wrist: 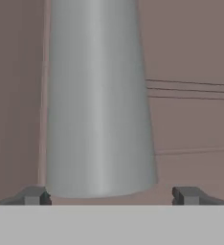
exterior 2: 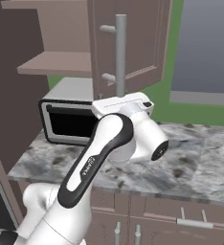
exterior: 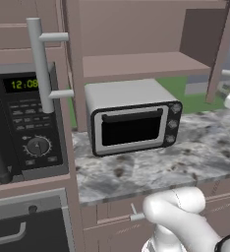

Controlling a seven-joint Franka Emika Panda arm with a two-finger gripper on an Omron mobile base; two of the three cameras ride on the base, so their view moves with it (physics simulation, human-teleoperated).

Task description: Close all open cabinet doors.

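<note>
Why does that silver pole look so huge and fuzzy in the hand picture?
Hand view: the camera sits right against the bar handle, so it looms wide and soft-edged between the open gripper. Right base view: the same handle looks thin and sharp on the cabinet door.

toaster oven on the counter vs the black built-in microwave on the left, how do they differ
The silver boxy toaster oven stands free on the marble counter; the black built-in microwave is set into the brown cabinetry. The toaster oven has three round knobs down its right side; the microwave has one dial, buttons and a green clock display. Both have dark glass doors.
</note>
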